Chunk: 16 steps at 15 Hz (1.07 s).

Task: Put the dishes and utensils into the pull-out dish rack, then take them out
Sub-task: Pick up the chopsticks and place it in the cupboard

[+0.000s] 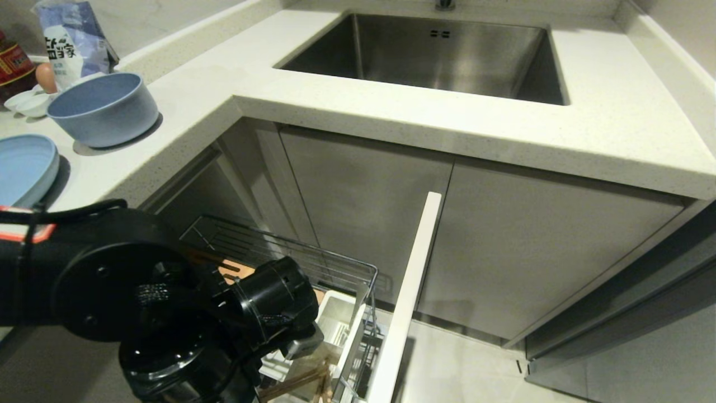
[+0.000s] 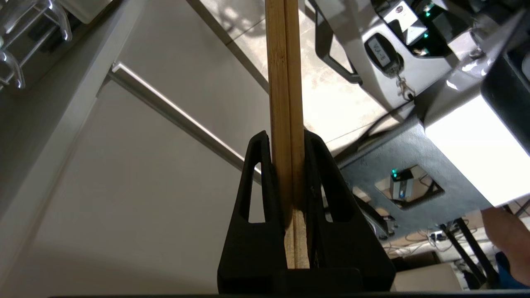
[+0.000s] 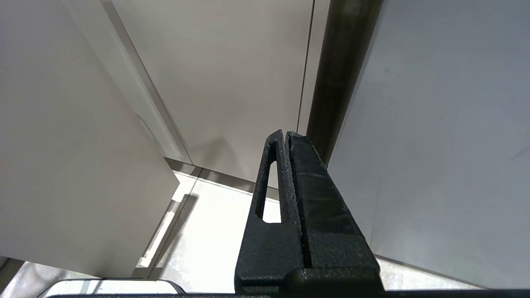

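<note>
Showing the loading phase barely begun, the head view is dominated by the pale stone surface, which runs from the upper left corner across the top and bends around the steel sink at top centre; below it, at lower centre, the pull-out dish rack stands drawn out, its white panel front rising edge-on as a pale strip, its wire basket apparently bare of dishes where visible, though the black left arm at lower left covers much of it; the white utensil caddy sits just inside the panel front. The plate lies at the left edge of the frame and the bowl stands just above it at upper left, both on the surface and not yet loaded; the spoon is not visible in any view. In the left wrist view the left gripper is closed to a narrow gap on the chopsticks, which run side by side up the centre of the frame past its fingertips; in the head view their ends appear at bottom centre, near the caddy but judged not yet placed in it. In the right wrist view the right gripper is parked with jaws pressed together, empty. Remaining, by this evidence: seating the chopsticks, loading spoon, plate and bowl, then the entire unloading.
</note>
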{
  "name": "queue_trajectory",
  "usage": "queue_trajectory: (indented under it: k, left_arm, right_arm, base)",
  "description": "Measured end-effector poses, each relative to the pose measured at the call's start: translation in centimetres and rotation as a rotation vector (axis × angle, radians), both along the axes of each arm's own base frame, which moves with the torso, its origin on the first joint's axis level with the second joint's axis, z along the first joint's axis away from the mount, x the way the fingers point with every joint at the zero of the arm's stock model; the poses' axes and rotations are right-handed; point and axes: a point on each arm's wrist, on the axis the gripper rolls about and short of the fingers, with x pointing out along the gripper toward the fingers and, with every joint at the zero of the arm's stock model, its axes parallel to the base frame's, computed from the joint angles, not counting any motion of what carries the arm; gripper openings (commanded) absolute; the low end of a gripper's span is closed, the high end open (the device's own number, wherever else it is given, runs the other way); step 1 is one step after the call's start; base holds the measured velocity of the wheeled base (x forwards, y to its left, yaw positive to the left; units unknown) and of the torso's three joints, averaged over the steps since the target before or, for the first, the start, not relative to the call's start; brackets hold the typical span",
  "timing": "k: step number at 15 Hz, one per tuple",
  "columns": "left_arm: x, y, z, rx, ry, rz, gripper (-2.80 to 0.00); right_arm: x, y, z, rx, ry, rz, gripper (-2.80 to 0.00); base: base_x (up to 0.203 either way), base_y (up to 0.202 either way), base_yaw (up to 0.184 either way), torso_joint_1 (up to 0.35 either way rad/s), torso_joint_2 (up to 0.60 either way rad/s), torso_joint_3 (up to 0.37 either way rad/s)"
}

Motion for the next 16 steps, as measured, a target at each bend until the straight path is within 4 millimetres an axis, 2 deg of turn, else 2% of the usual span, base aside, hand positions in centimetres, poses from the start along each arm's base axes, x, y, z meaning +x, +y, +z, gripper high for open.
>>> queue_trajectory:
  k: [9, 16]
  left_arm:
    - [2.7, -2.6, -2.9, 0.044, 0.029, 0.002, -2.80]
    - [4.8, -3.7, -4.5, 0.049, 0.038, 0.027, -2.80]
  right_arm:
    - [0.0, 0.0, 0.0, 0.000, 0.000, 0.000, -2.80]
    - [0.0, 0.0, 0.0, 0.000, 0.000, 0.000, -2.80]
  base:
    - [0.000, 0.000, 0.000, 0.000, 0.00, 0.000]
    - [0.000, 0.000, 0.000, 0.000, 0.00, 0.000]
